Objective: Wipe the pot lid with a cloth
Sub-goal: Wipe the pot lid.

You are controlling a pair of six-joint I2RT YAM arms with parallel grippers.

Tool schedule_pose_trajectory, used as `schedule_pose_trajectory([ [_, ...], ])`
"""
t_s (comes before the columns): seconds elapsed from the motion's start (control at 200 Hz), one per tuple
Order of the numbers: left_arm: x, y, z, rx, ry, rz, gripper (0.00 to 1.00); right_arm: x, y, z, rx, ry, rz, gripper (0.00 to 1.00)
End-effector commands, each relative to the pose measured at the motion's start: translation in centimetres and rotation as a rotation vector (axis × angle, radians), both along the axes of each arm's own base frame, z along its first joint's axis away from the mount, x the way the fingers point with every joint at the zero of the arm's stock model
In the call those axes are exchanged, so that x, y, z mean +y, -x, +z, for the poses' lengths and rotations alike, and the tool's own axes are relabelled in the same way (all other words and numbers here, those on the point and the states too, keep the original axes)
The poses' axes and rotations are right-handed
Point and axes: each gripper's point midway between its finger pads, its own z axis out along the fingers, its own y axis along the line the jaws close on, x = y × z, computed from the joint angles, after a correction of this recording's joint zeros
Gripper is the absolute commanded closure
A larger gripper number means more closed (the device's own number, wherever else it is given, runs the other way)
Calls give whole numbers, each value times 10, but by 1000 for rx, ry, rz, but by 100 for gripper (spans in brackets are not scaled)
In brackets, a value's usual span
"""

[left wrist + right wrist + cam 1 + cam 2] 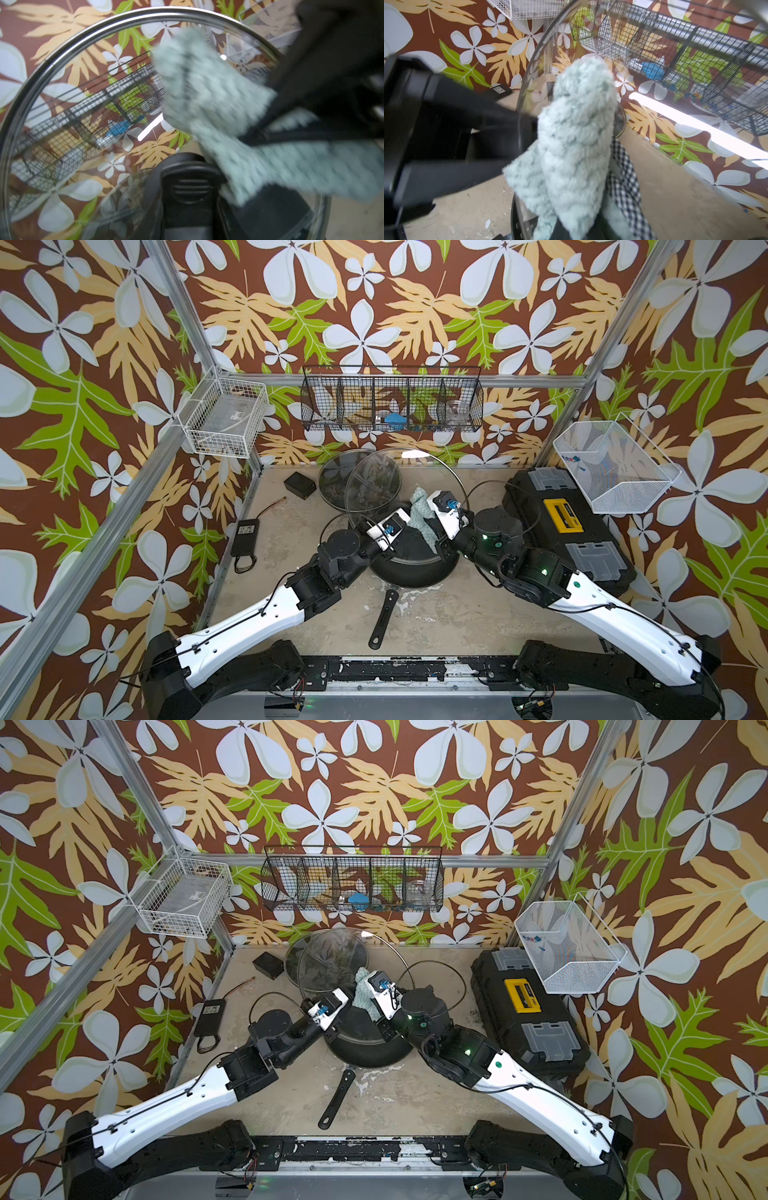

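Observation:
The pot lid (432, 472) (386, 957), clear glass with a silvery rim, stands tilted up over a black pan (415, 572). My left gripper (401, 512) (189, 185) is shut on its black handle (189, 187). The fluffy pale teal cloth (420, 510) (365, 990) (577, 128) is pinched in my shut right gripper (429, 520) (571, 228). In the left wrist view the cloth (207, 93) lies against the glass beside the handle, right of the lid's middle. The cloth hides the right fingertips.
A smaller glass lid (332, 481) leans at the back wall behind the held one. The pan's handle (384, 618) points to the front. A checked fabric (625, 178) lies under the cloth. A black and yellow toolbox (569, 526), a power adapter (245, 535) and a small black box (300, 485) flank the pan.

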Motion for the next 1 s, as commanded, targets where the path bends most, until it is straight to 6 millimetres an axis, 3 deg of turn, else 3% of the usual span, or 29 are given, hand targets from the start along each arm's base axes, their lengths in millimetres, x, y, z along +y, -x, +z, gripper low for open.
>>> schedule_pose_trajectory([
  [0.0, -19, 37, 27, -427, -195, -220, 100, -9, -18, 18, -66, 38, -88, 100],
  [0.16, -15, 36, 6, -635, -451, -205, 100, 14, -28, 29, -66, 67, -42, 100],
  [0.306, -16, 39, 4, -765, -566, -210, 100, 43, -36, 13, -35, 133, 2, 100],
  [0.531, -12, 31, 2, -799, -651, -168, 100, 88, -41, -11, -25, 245, 41, 100],
  [0.636, -11, 28, -5, -787, -688, -167, 100, 100, -42, -20, -22, 289, 42, 100],
  [0.716, -11, 29, -7, -784, -696, -175, 100, 96, -43, -10, -42, 251, 22, 100],
  [0.837, -10, 29, -8, -751, -672, -178, 100, 71, -49, 12, -75, 212, -55, 100],
  [0.992, -11, 27, 12, -562, -437, -151, 100, 29, -44, 36, -113, 157, -140, 100],
])
